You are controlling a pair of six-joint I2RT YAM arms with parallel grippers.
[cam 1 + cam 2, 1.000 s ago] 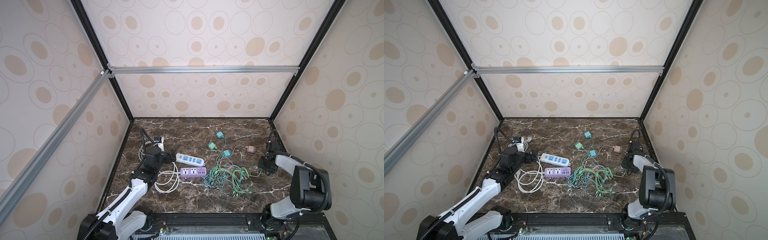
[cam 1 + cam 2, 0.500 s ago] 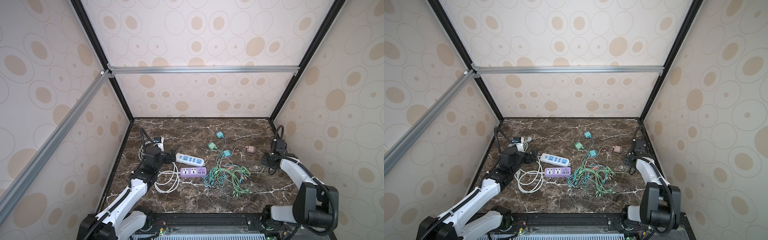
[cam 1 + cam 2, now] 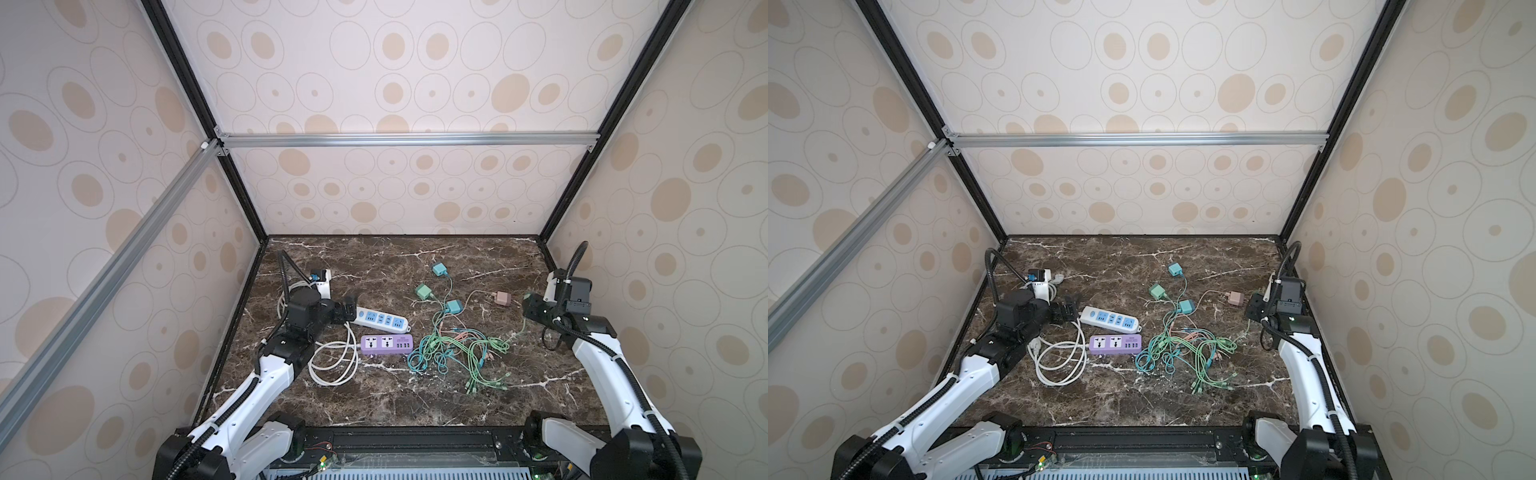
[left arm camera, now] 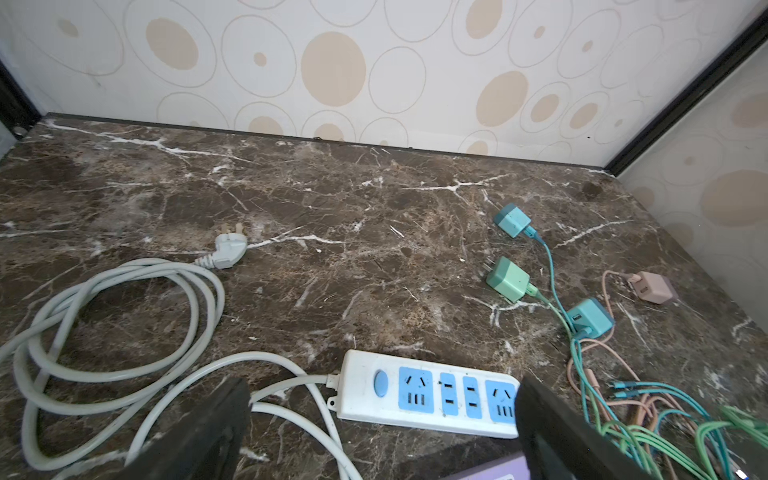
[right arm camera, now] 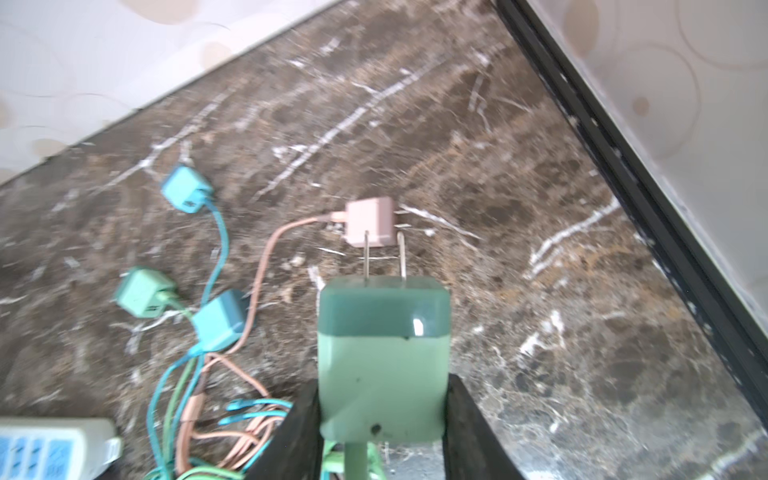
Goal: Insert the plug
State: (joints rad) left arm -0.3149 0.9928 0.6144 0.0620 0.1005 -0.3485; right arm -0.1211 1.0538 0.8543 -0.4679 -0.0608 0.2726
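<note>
The right gripper point(image 5: 382, 384) was clamped on the green plug point(image 5: 382, 332). Its jaws pressed the plug's two flat sides near the cord end, which left the prongs point(image 5: 366, 257) bare and pointing forward, ready for a socket. In a top view this gripper point(image 3: 534, 309) hung at about 3 o'clock of the table point(image 3: 415, 399), seemingly lifted clear of the marble. The plug's green cord trailed back toward the cable tangle point(image 3: 457, 353).

The white strip point(image 3: 380, 321) and purple strip point(image 3: 386, 344) lay side by side toward 9 o'clock from the plug, well apart from it, sockets facing up. The tangle and a pink charger point(image 3: 503, 298) lay between.

The left gripper point(image 3: 347, 309) stood wide open and empty just beside the white strip's cord end. It was probably placed there to pin the strip so it would not slide under the push. The carry across and the alignment of the prongs looked not yet done.
</note>
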